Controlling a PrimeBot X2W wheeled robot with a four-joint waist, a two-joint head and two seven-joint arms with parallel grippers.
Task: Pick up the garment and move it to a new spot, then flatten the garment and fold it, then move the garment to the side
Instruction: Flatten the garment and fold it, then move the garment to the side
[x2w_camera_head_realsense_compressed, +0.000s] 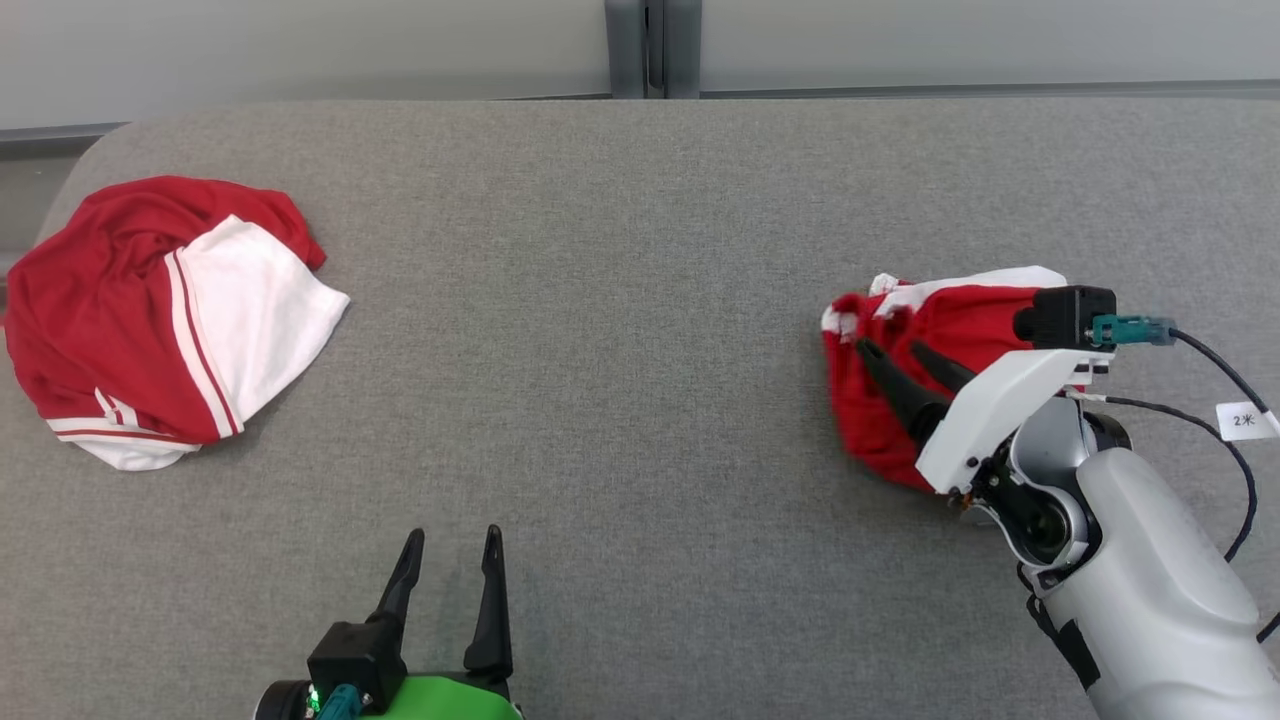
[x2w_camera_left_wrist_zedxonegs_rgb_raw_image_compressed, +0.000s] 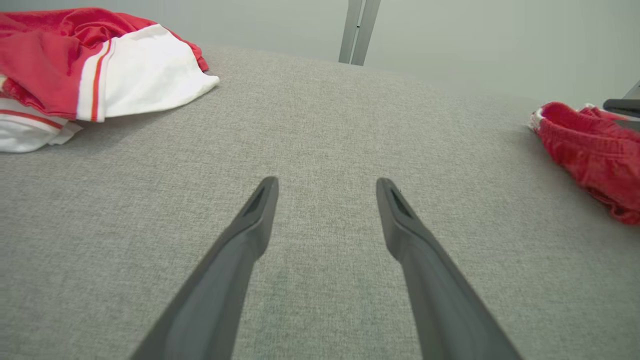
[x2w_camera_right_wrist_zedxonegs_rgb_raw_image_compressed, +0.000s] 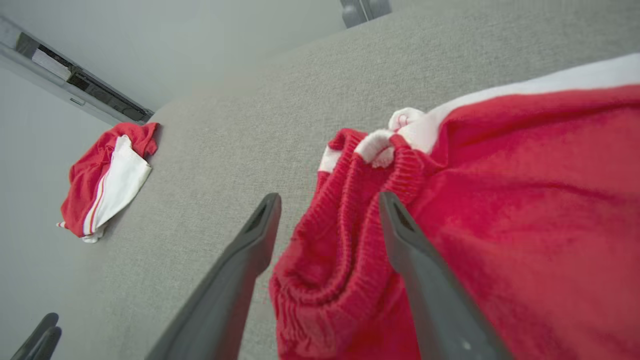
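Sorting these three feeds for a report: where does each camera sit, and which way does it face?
Head view: on the head, looking forward and down at the grey table; left tool at the bottom, right tool and pale forearm at the red garment.
Left wrist view: on the left wrist, looking along its open fingers across the table.
Right wrist view: on the right wrist, looking along its open fingers at the red garment's ribbed band.
Shared: every view shows the red-and-white garment too.
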